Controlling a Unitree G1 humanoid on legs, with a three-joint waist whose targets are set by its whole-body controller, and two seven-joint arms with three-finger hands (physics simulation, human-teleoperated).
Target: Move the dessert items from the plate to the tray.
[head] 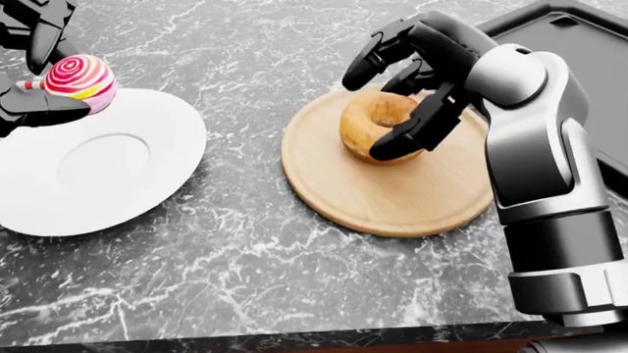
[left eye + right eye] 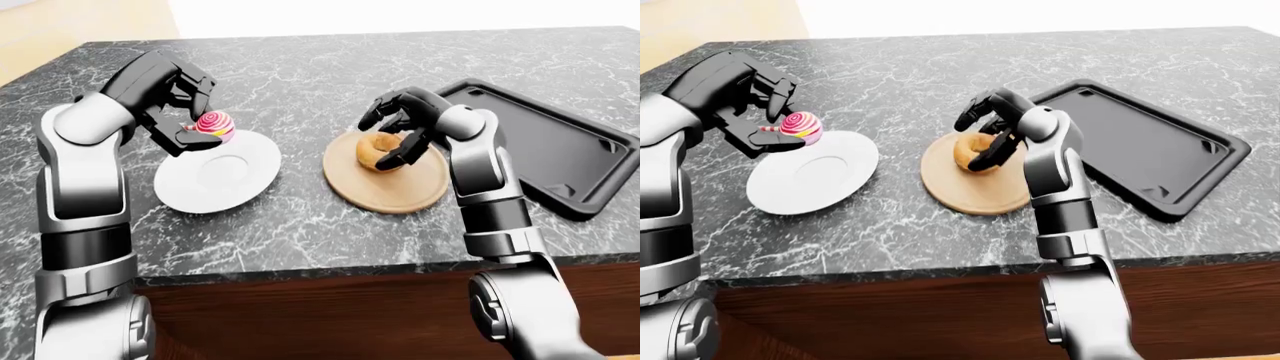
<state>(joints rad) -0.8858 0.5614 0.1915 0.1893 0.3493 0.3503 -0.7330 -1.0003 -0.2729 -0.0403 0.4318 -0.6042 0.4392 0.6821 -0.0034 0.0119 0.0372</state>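
A glazed donut [image 1: 357,131] lies on a round wooden plate [image 1: 392,202] in the middle of the head view. My right hand [image 1: 377,110] arches over it, open: the fingers [image 1: 365,65] curl above its top-left side and the thumb [image 1: 400,140] rests against its right side. At the left, my left hand [image 1: 51,76] is shut on a pink swirl candy [image 1: 80,79], held just above the top-left rim of a white plate [image 1: 98,176]. The black tray [image 2: 540,142] lies to the right of the wooden plate, with nothing in it.
Everything rests on a dark marble counter [image 2: 300,232], whose near edge runs along the bottom of the head view. A wooden cabinet face [image 2: 330,315] sits below it. My right forearm [image 1: 540,169] crosses between the wooden plate and the tray.
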